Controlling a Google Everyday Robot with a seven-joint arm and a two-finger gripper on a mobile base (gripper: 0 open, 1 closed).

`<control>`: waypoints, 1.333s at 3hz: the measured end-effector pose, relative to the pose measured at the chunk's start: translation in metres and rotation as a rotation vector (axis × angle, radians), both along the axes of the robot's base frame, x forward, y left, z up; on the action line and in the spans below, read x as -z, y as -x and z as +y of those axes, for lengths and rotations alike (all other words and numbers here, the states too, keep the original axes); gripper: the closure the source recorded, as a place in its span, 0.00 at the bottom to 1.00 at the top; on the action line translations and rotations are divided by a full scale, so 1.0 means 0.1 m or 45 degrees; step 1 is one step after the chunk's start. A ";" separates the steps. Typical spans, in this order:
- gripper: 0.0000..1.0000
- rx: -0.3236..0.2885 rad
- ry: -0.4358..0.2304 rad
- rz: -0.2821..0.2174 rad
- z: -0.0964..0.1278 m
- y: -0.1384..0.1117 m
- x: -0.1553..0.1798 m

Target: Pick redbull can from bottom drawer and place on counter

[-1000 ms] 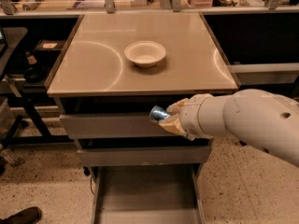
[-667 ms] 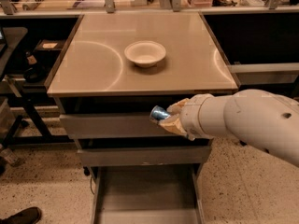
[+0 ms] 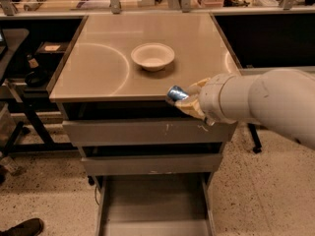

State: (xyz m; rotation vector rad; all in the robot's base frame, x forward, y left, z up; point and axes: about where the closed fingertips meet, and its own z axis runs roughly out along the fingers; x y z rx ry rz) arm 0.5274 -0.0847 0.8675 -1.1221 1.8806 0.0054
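Starting big: wide beige tabletop (image 3: pixel 98 68), glossy, faint arcs across it. Underneath, bottom drawer (image 3: pixel 152 208) pulled right out, grey floor showing, nothing to be seen inside. Reaching in from the right, thick white arm (image 3: pixel 266 102), about level with the tabletop's front edge. Further back, white bowl (image 3: pixel 153 56), well apart from the action. Now the pincer (image 3: pixel 181 98), clamped on the redbull can (image 3: pixel 175 93), right at that front edge, right of the middle. The key bit: can lying over in the grip, long axis roughly level, blue end pointing left, hanging at the lip. Over the surface or just short of it? Hard to call. Probably wants carrying further in towards the bowl and tipping upright before any release.
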 end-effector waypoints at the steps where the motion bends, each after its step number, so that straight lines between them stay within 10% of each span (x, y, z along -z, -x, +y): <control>1: 1.00 0.065 0.011 -0.052 -0.19 -0.17 -0.34; 4: 1.00 0.140 -0.014 -0.067 -0.32 -0.39 -0.41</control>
